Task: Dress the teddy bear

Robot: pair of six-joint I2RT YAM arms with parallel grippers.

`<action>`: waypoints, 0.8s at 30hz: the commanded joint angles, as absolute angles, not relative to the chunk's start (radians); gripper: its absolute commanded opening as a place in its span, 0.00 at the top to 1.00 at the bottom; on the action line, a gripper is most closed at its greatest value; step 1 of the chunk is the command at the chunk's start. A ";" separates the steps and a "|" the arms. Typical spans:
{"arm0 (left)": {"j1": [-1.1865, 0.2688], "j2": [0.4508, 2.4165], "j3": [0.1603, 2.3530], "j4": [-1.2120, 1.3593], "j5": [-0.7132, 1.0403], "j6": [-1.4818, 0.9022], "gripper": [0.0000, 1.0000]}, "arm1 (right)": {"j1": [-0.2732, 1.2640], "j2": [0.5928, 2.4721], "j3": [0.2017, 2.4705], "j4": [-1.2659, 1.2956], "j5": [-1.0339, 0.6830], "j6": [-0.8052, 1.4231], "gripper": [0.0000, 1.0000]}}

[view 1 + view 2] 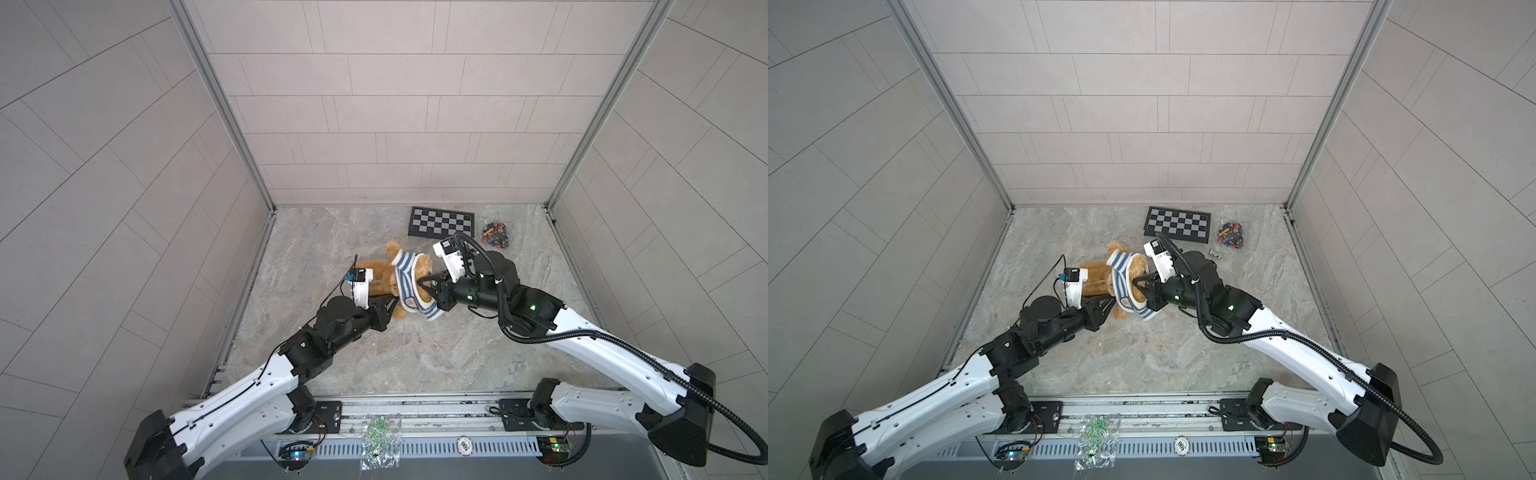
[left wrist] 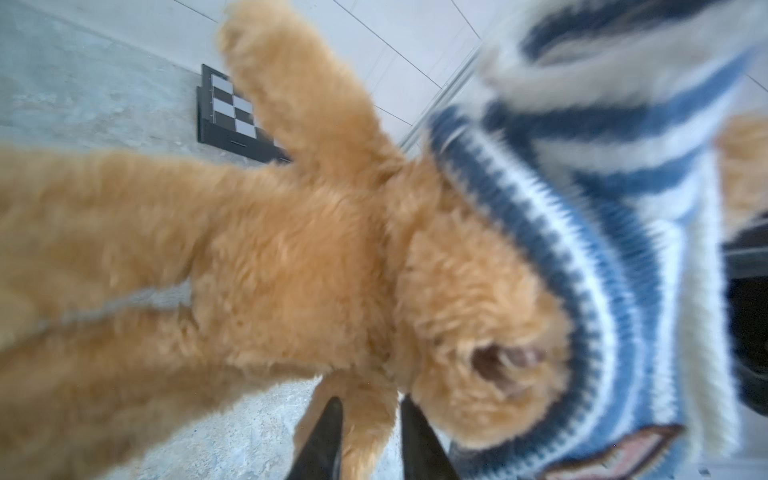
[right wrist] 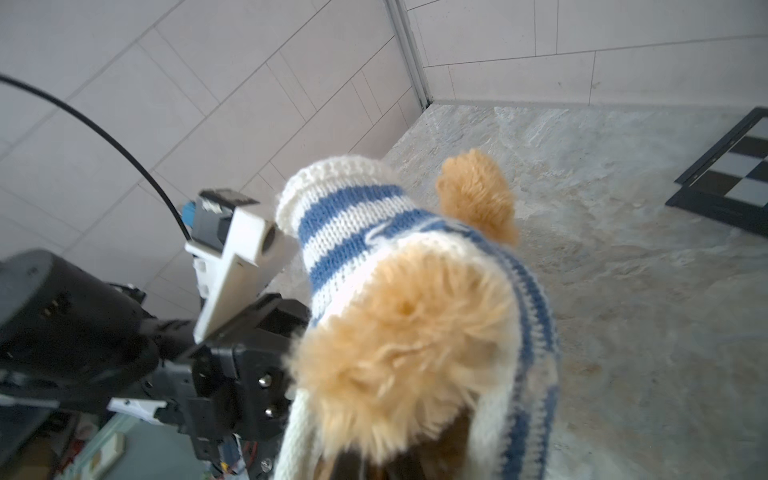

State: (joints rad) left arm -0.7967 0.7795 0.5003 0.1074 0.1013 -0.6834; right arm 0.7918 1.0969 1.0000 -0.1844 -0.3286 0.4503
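The golden-brown teddy bear point(image 1: 380, 270) point(image 1: 1096, 270) lies on the marble table. A blue-and-white striped sweater point(image 1: 405, 282) point(image 1: 1121, 286) is bunched round its head. My left gripper point(image 1: 392, 300) point(image 1: 1109, 300) point(image 2: 372, 415) stands open with one stubby bear limb between its fingers and a thin gap on one side. My right gripper point(image 1: 422, 286) point(image 1: 1136, 284) is shut on the sweater's edge beside the bear's head. In the right wrist view the furry head point(image 3: 407, 332) pokes out of the sweater point(image 3: 345, 224) and hides those fingers.
A black-and-grey checkerboard point(image 1: 441, 222) point(image 1: 1177, 224) lies at the back, with a clear bag of small coloured parts point(image 1: 494, 235) point(image 1: 1231, 235) to its right. A small metal piece point(image 1: 1214, 253) sits near the right arm. Tiled walls enclose three sides. A plastic bag point(image 1: 380, 436) rests on the front rail.
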 commanded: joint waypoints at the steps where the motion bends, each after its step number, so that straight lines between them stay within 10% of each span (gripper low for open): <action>1: -0.780 0.731 0.552 0.032 0.228 -0.678 0.63 | 0.793 1.040 1.006 -0.197 -0.326 0.200 1.00; 24: -0.661 0.752 0.626 0.143 0.415 -0.831 0.66 | 0.792 0.998 0.976 -0.250 -0.480 -0.102 1.00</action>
State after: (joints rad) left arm -0.6678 0.7517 0.6041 0.0650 0.3798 -0.8059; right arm 0.7910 1.0233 0.9737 -0.2985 -0.4458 -0.0544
